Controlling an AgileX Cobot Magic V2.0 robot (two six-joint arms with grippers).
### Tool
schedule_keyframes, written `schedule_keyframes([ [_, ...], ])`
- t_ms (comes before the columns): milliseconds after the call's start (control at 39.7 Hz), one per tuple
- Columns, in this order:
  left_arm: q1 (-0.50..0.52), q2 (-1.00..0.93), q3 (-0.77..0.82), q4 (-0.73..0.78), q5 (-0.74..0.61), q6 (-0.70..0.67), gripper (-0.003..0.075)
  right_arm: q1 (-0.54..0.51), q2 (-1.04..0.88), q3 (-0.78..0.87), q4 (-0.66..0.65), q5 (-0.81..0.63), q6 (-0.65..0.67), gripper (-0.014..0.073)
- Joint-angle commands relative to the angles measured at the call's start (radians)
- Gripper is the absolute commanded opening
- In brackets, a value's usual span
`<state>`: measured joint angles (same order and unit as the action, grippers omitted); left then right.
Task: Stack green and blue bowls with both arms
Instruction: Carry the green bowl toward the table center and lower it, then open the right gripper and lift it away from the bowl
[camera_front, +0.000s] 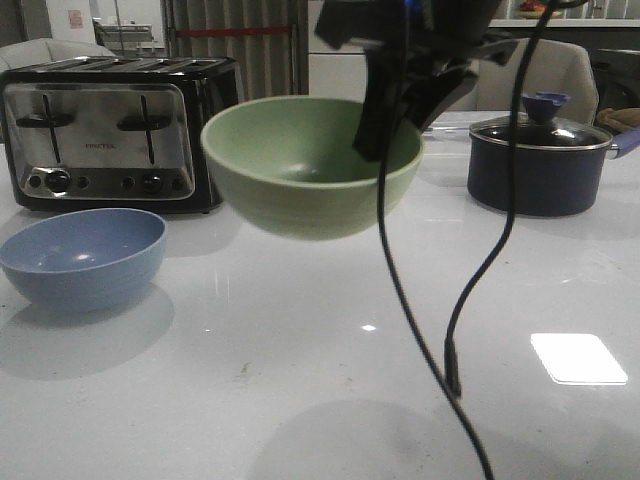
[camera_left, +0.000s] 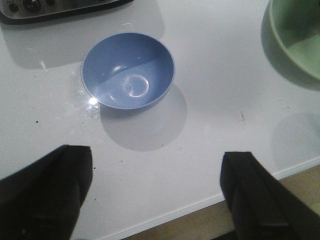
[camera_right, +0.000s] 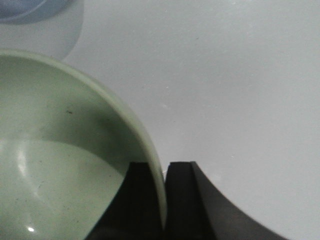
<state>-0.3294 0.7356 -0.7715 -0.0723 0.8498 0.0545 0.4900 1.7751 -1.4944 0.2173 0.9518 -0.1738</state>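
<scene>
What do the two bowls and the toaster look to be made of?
Green bowl: looks like matte ceramic or melamine, with an even sage colour, a thick rim and only soft highlights; which of the two is unclear. Blue bowl: same matte look, with faint glare rings inside. Toaster: brushed or polished metal front that mirrors the room, with black casing, probably plastic.

Green bowl aloft, blue bowl on the table

The sage green bowl (camera_front: 312, 165) hangs upright, seemingly level, above the white table; the dusty blue bowl (camera_front: 83, 256) sits upright, empty, well apart.
</scene>
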Motion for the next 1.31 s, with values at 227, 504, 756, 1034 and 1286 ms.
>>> schedule_keyframes([
  [227, -0.008, 0.001, -0.034, -0.012, -0.072, 0.003, 0.0581, 0.021, 0.132, -0.037, -0.076, -0.041, 0.019, 0.0067],
  [504, -0.008, 0.001, -0.034, -0.012, -0.072, 0.003, 0.0581, 0.021, 0.175, -0.037, -0.079, -0.056, 0.019, 0.0384],
  [756, -0.008, 0.001, -0.034, -0.012, -0.072, 0.003, 0.0581, 0.021, 0.029, -0.036, -0.073, -0.109, 0.019, 0.047],
  [1034, -0.008, 0.001, -0.034, -0.012, -0.072, 0.003, 0.0581, 0.024, -0.316, 0.115, -0.07, -0.156, -0.02, 0.0462],
  [1286, -0.008, 0.001, -0.034, -0.012, -0.072, 0.003, 0.0581, 0.024, -0.674, 0.409, -0.07, -0.276, -0.046, 0.0462],
])
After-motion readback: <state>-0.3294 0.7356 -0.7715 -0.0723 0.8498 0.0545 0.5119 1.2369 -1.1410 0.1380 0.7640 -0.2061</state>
